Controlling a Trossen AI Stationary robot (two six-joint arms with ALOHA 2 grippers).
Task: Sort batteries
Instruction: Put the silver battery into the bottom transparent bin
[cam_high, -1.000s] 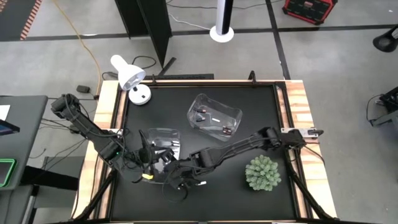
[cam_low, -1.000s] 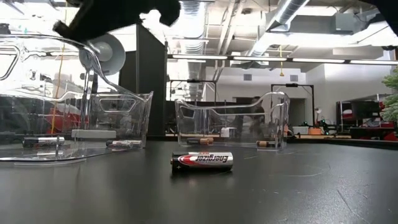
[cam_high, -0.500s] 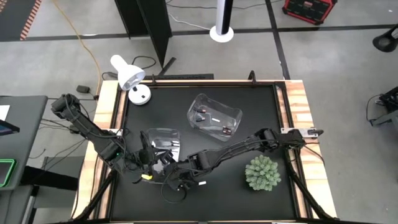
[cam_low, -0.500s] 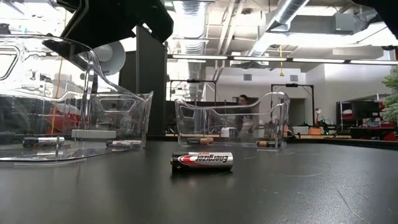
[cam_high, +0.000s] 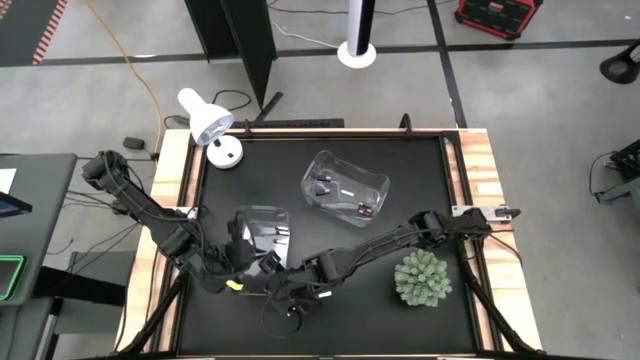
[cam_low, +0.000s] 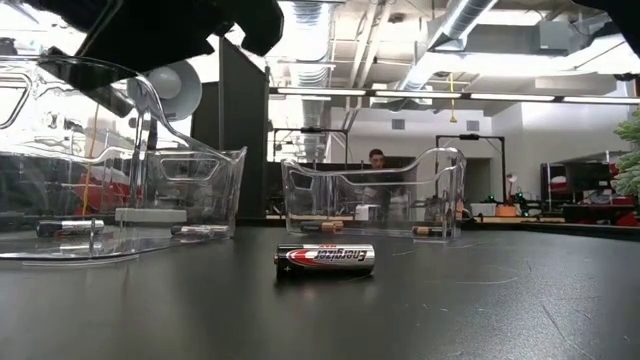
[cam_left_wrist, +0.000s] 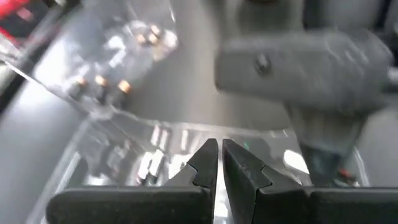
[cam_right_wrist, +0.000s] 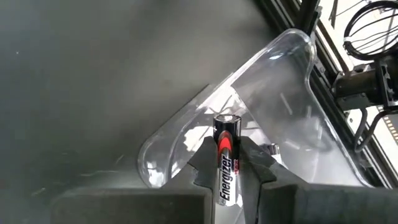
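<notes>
**Black-and-red cylindrical battery pinched for sorting**

Clamped lengthwise in the right gripper, narrow on the cell, with the silvery cap poking out past the fingertips, probably so the cell can slide out end-first once the grip lets go. Hangs low over the front of the matte black table, nose aimed at the curved lip of the near clear plastic bin. Judged to be mid-carry, with the drop not yet made.

Parked just beside it over that same bin: the left gripper, pinched together and holding nothing. Likely waiting its turn rather than working, though close enough to crowd the right arm's approach.

Lying on its side on the bare table, apart from both bins: a second black-and-red labelled battery, evidently unsorted and free to roll if nudged.

Resting farther back: the far clear plastic bin, with a few dark copper-ended cells on its floor. Near bin already dotted with pale silvery cells. Kinds apparently kept one to a bin, hence the choice of target.
</notes>
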